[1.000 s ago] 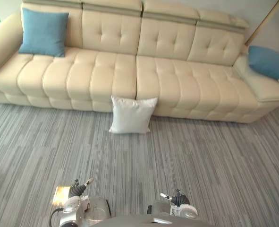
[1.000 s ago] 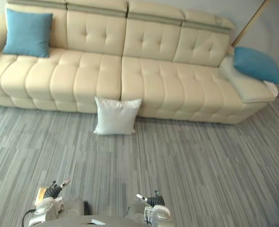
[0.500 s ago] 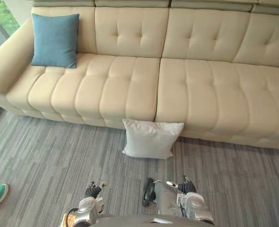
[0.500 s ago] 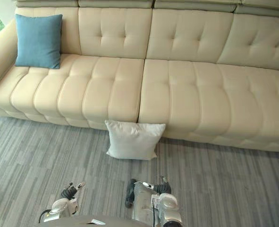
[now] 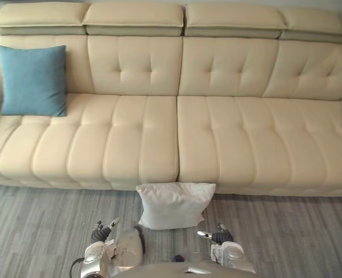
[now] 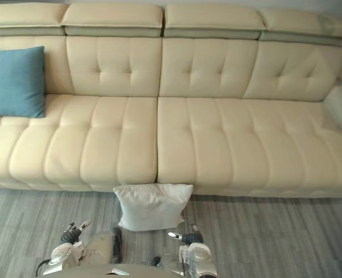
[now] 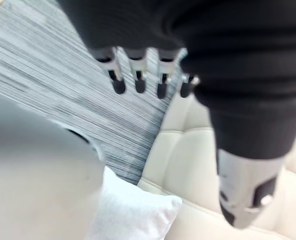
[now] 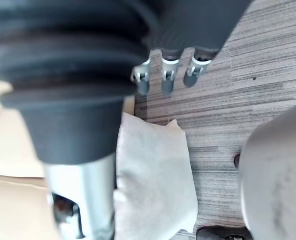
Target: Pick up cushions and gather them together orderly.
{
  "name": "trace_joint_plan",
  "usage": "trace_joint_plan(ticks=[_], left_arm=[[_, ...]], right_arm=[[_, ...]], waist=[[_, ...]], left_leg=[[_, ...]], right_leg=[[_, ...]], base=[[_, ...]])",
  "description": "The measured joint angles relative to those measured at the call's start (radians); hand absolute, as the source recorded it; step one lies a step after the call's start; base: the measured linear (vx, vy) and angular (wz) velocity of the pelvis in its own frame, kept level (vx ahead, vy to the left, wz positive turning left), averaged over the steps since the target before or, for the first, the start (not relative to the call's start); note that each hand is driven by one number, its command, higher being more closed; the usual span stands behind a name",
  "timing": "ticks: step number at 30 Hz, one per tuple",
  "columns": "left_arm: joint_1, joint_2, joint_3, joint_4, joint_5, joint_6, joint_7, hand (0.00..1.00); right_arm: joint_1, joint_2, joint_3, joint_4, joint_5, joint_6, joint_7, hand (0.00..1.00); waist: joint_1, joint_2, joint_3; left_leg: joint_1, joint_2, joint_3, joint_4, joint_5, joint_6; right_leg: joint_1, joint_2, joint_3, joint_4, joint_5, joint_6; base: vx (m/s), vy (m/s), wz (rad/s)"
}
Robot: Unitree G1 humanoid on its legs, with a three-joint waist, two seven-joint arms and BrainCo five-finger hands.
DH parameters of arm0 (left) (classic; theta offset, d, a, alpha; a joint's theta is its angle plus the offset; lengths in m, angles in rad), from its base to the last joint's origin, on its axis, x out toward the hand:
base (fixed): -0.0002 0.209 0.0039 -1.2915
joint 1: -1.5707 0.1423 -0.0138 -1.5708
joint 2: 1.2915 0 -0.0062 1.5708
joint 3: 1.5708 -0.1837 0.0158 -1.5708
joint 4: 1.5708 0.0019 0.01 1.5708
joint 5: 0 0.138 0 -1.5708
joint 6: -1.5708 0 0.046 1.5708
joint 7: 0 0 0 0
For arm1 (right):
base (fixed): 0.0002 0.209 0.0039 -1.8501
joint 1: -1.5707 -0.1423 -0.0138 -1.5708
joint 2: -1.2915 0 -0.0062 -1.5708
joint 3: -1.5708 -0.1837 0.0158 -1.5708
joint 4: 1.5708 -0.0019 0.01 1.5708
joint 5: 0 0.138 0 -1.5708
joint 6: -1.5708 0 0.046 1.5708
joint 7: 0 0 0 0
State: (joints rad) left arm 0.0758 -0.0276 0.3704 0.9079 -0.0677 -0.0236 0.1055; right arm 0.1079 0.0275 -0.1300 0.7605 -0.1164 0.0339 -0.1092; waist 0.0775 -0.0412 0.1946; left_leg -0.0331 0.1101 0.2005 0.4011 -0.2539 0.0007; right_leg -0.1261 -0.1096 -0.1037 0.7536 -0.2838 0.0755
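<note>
White cushion (image 5: 175,205): on floor (image 5: 37,231), against sofa's (image 5: 234,145) front edge, at its middle.
Blue cushion (image 5: 33,80): upright at sofa's left end.
Left hand (image 5: 103,233): low over floor, fingers (image 7: 138,80) relaxed, empty.
Right hand (image 5: 219,236): fingers relaxed, empty.

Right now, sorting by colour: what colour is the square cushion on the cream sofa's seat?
Plain blue square cushion, clearest in the left eye view.

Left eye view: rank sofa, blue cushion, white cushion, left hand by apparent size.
1. sofa, by far the largest.
2. blue cushion and white cushion: close in area. The white one is nearer the camera and foreshortened, so I'm not ranking them.
3. left hand, smallest.
</note>
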Motion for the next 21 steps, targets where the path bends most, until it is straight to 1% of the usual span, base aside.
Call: trace_joint_plan(ticks=[1,2,3,4,5,6,7,8,9,10,11,13,16,18,21], left_arm=[[0.000,0.000,0.000,0.006,-0.001,0.000,0.001,0.00],[0.000,0.000,0.000,0.006,-0.002,0.000,0.001,0.00],[0.002,0.000,0.001,0.007,-0.009,0.000,0.002,0.00],[0.003,0.001,0.001,0.008,-0.010,0.000,0.003,0.00],[0.005,0.008,0.002,0.006,-0.010,-0.001,0.003,0.00],[0.004,0.010,0.002,0.009,-0.010,-0.001,0.004,0.00],[0.006,-0.005,0.002,0.038,-0.010,0.001,0.005,0.00],[0.008,-0.012,0.002,0.044,-0.009,0.001,0.006,0.00],[0.008,-0.020,0.002,0.050,-0.009,0.001,0.006,0.00],[0.009,-0.031,0.002,0.060,-0.009,0.001,0.007,0.00],[0.011,-0.036,0.001,0.067,-0.008,0.001,0.013,0.00],[0.017,-0.044,0.000,0.067,-0.008,0.001,0.014,0.00],[0.017,-0.041,-0.002,0.067,-0.006,0.001,0.014,0.00],[0.017,-0.027,-0.024,0.067,-0.005,0.001,0.016,0.00],[0.017,-0.018,-0.028,0.066,-0.005,0.000,0.019,0.00]], right_arm=[[0.000,-0.001,-0.002,0.001,-0.001,-0.004,0.000,0.00],[0.000,-0.002,-0.002,0.001,-0.002,-0.004,0.000,0.00],[0.001,0.000,-0.003,0.005,-0.008,-0.004,0.000,0.00],[0.002,0.001,-0.002,0.006,-0.008,-0.004,0.000,0.00],[0.008,0.009,-0.002,0.009,-0.008,-0.003,0.000,0.00],[0.007,0.010,-0.003,0.016,-0.008,-0.003,0.000,0.00],[0.007,0.000,-0.001,0.041,-0.009,0.001,0.001,0.00],[0.007,-0.004,0.001,0.041,-0.009,0.002,0.001,0.00],[0.006,-0.012,0.000,0.041,-0.009,0.003,0.001,0.00],[0.007,-0.023,-0.001,0.040,-0.009,0.004,0.001,0.00],[0.007,-0.035,-0.002,0.045,-0.009,0.006,0.001,0.00],[0.011,-0.036,-0.007,0.049,-0.009,0.008,0.001,0.00],[0.011,-0.039,-0.011,0.065,-0.009,0.007,0.000,0.00],[0.008,-0.042,-0.010,0.082,-0.009,0.005,-0.001,0.00],[0.008,-0.043,-0.010,0.084,-0.009,0.007,-0.002,0.00]], waist=[[0.000,0.005,-0.004],[0.000,0.005,-0.006],[0.001,0.002,-0.015],[0.002,0.000,-0.017],[0.006,-0.021,-0.031],[0.009,-0.022,-0.037],[0.010,0.006,-0.076],[0.009,0.017,-0.085],[0.007,0.034,-0.091],[0.001,0.045,-0.097],[0.000,0.060,-0.106],[-0.001,0.058,-0.107],[0.000,0.052,-0.108],[0.000,0.039,-0.105],[0.002,0.037,-0.104]], left_leg=[[0.003,0.003,-0.027,-0.001,-0.001,-0.002],[0.003,0.004,-0.032,0.000,-0.002,-0.006],[0.004,0.006,-0.051,0.003,-0.007,-0.022],[0.004,0.005,-0.057,0.006,-0.010,-0.029],[0.004,-0.004,-0.065,0.021,-0.025,-0.054],[0.004,-0.003,-0.066,0.026,-0.030,-0.063],[0.003,0.036,-0.067,0.023,-0.027,-0.074],[0.002,0.044,-0.064,0.012,-0.024,-0.079],[0.005,0.052,-0.064,-0.007,-0.018,-0.091],[0.016,0.063,-0.065,-0.035,-0.007,-0.105],[0.051,0.073,-0.064,-0.090,0.014,-0.123],[0.093,0.075,-0.065,-0.153,0.042,-0.129],[0.108,0.074,-0.064,-0.186,0.055,-0.135],[0.111,0.061,-0.059,-0.214,0.071,-0.134],[0.118,0.050,-0.043,-0.222,0.074,-0.130]], right_leg=[[-0.013,-0.038,-0.019,-0.042,-0.003,-0.004],[-0.015,-0.046,-0.020,-0.054,-0.002,-0.005],[-0.014,-0.067,-0.016,-0.158,0.024,-0.014],[-0.009,-0.073,-0.014,-0.203,0.052,-0.015],[0.011,-0.087,-0.014,-0.327,0.196,-0.006],[0.021,-0.089,-0.018,-0.337,0.172,0.027],[0.062,-0.053,-0.023,-0.424,0.160,0.034],[0.070,-0.042,-0.023,-0.451,0.160,0.034],[0.080,-0.026,-0.025,-0.482,0.168,0.039],[0.090,-0.009,-0.032,-0.515,0.183,0.034],[0.111,0.009,-0.040,-0.549,0.195,0.025],[0.144,0.019,-0.043,-0.570,0.196,0.023],[0.155,0.028,-0.041,-0.596,0.209,0.017],[0.157,0.025,-0.029,-0.627,0.230,0.021],[0.160,0.017,-0.014,-0.647,0.247,0.025]], base=[[0.14,-0.067,0.56],[0.16,-0.116,0.60],[0.12,-0.115,0.35],[0.19,-0.208,0.37],[0.13,-0.188,0.15],[0.20,-0.324,-0.06],[0.15,-0.274,-0.21],[0.14,-0.296,-0.30],[0.09,-0.179,-0.17],[0.10,-0.196,-0.12],[0.09,-0.136,-0.03],[0.03,-0.112,0.04],[-0.01,-0.032,-0.01],[-0.04,0.020,-0.07],[-0.04,0.056,-0.15]])
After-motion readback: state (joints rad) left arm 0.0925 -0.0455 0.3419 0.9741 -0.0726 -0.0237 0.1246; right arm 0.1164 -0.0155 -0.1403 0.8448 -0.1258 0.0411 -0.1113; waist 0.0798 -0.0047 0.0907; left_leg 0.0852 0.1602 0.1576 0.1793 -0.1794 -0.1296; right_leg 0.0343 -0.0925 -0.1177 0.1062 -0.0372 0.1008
